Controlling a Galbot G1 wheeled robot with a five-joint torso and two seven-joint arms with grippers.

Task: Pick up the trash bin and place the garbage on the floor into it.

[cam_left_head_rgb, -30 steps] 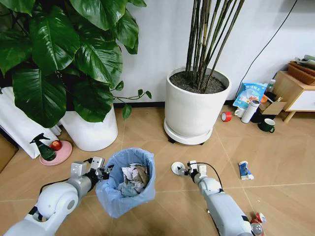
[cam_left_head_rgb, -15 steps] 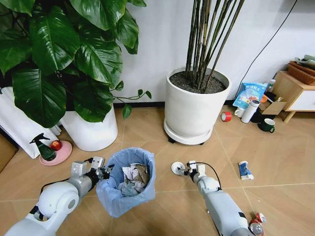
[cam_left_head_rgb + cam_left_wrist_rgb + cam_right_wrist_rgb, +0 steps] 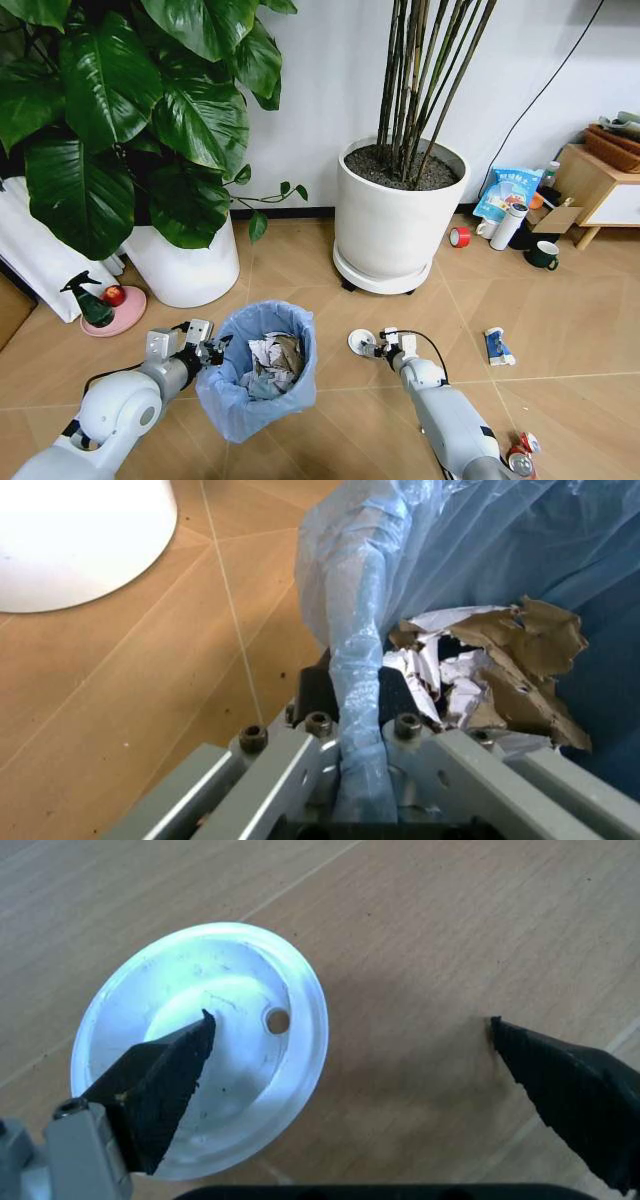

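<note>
Nearest the robot, at the lower right edge of the head view, a small red-silver can (image 3: 521,460) lies on the floor (image 3: 560,340), light brown wood-look boards with chevron seam lines. Left claw (image 3: 211,351) pinched onto the bag-wrapped rim of the trash bin (image 3: 262,375); wrist view shows the light blue liner (image 3: 360,667) clamped between its fingers, crumpled white and brown paper (image 3: 490,667) inside. Right claw (image 3: 378,347) low over the floor, jaws spread, one fingertip (image 3: 165,1072) over the white round lid (image 3: 361,342), the other over bare boards beside it. Blue packet (image 3: 497,346) on the floor right of that arm, well apart. Farther back: pink dish (image 3: 115,310) with a dark spray bottle (image 3: 90,299) at left, two white planters (image 3: 395,225) against the white wall, big-leaved plant (image 3: 130,110) left, bamboo-like stems (image 3: 425,70) right. Far right: red tape roll (image 3: 459,236), white bottle (image 3: 508,226), dark green mug (image 3: 544,255), a low wooden side table (image 3: 600,190).
</note>
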